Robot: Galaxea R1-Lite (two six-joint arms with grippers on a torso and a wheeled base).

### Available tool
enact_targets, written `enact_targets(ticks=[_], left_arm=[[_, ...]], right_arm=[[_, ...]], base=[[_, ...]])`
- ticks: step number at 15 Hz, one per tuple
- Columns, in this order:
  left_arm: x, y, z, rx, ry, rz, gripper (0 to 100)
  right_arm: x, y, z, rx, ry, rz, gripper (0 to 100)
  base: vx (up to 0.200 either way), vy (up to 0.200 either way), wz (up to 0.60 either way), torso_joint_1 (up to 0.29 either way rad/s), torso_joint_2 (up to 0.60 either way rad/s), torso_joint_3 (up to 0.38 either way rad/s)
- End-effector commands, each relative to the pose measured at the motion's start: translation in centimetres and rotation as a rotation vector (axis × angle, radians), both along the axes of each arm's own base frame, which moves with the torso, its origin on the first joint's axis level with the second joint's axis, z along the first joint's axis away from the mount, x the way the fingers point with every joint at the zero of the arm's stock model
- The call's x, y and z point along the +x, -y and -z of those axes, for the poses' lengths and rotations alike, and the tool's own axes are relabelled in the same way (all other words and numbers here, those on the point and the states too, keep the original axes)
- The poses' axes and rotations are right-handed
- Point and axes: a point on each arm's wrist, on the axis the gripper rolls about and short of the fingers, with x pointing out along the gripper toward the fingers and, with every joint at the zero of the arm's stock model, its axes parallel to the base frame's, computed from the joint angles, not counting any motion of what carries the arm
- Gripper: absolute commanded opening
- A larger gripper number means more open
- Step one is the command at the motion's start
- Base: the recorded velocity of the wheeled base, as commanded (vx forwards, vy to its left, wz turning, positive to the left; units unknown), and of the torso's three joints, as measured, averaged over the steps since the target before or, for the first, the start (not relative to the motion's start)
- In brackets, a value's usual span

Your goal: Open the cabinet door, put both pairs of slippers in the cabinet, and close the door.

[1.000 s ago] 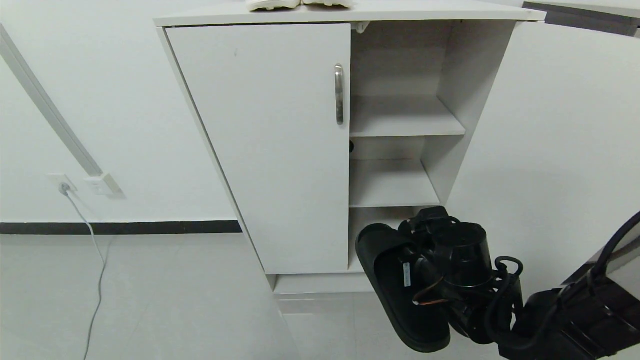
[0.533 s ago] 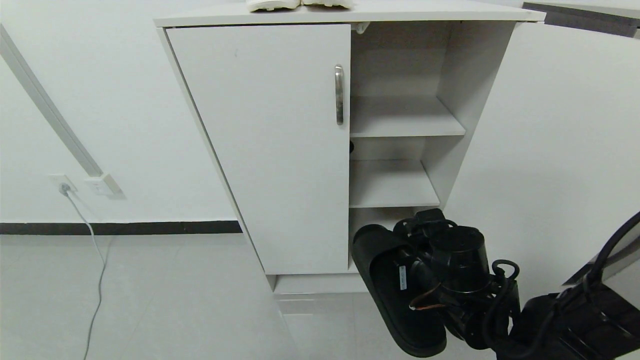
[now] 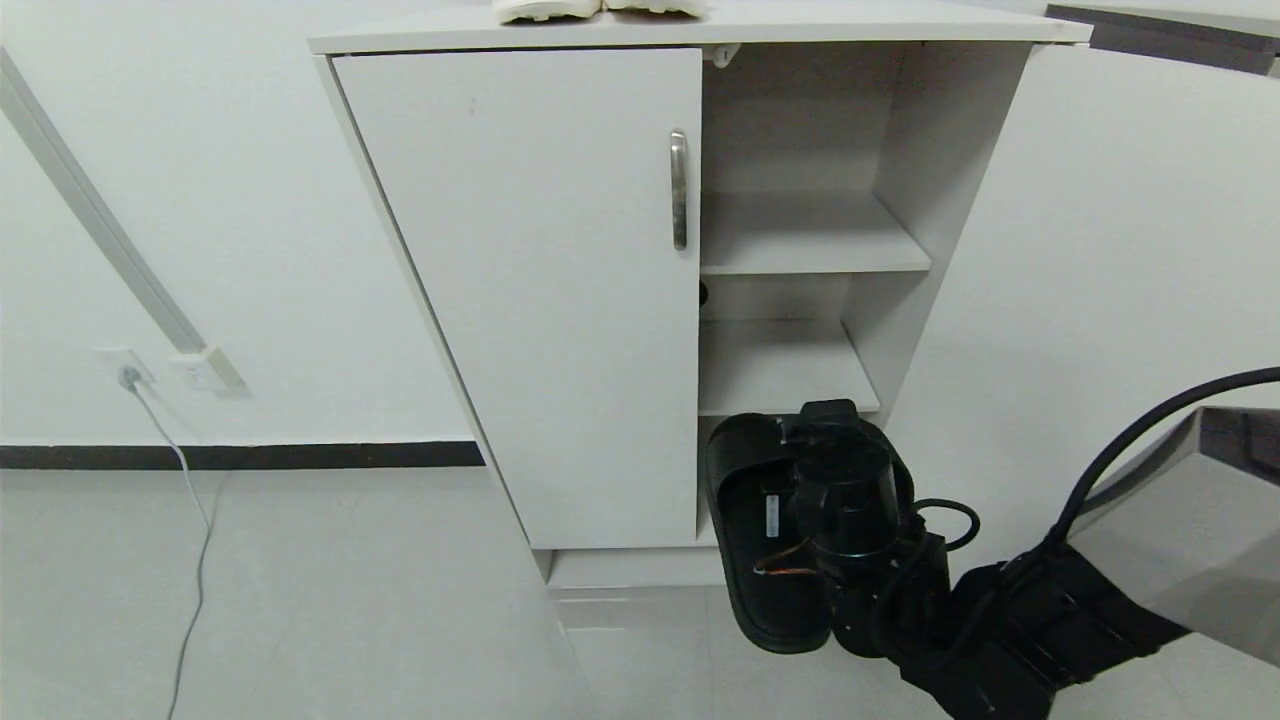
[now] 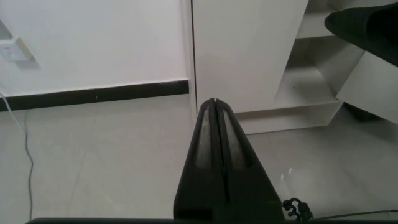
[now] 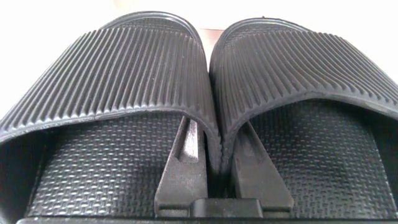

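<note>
At far left, no change: wall socket and cable untouched. Next, left gripper clenched on nothing, hanging low over the floor and aimed toward the foot of the cabinet. Closed left door and handle exactly as a second ago.

Right of the handle, the real change: black slippers swung inward, no longer slanting across the plinth but nearly straight. Toes now at the mouth of the bottom compartment, just under the middle shelf and clear of the compartment floor. Held by the right gripper, squeezing the two inner strap walls together, footbeds to either side.

Judged as the first pair's insertion, well begun, with the heels out over the floor. Then the white slippers to fetch from the cabinet top, and the right door, wide open, to shut.

Hard to make out:
- Depth of the toes inside the opening, masked by wrist and slippers from the head.
- White pair cut off at the upper edge.
- Dark speck beside the left door's edge, above the middle shelf, too small to name.
</note>
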Motion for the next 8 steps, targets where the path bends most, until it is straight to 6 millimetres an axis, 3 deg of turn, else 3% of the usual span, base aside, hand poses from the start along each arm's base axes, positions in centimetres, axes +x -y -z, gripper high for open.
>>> enact_targets(ticks=[1,2,8], left_arm=[[0.02,0.00,-0.01,-0.001,-0.003,-0.001,0],[0.02,0.00,-0.01,-0.001,-0.003,-0.001,0],[0.02,0.00,-0.01,-0.011,-0.004,-0.002,0]], right_arm=[[0.82,-0.73,1.31,-0.007,-0.013,0.011,0],[0.93,-0.67,1.49,-0.009,-0.016,0.016,0],[0.98,-0.63,2.30,-0.026,-0.032,0.019,0]], base=[[0.000,0.000,0.00,0.000,0.00,0.000],[0.000,0.000,0.00,0.000,0.00,0.000],[0.000,-0.200,0.00,0.004,0.00,0.004]])
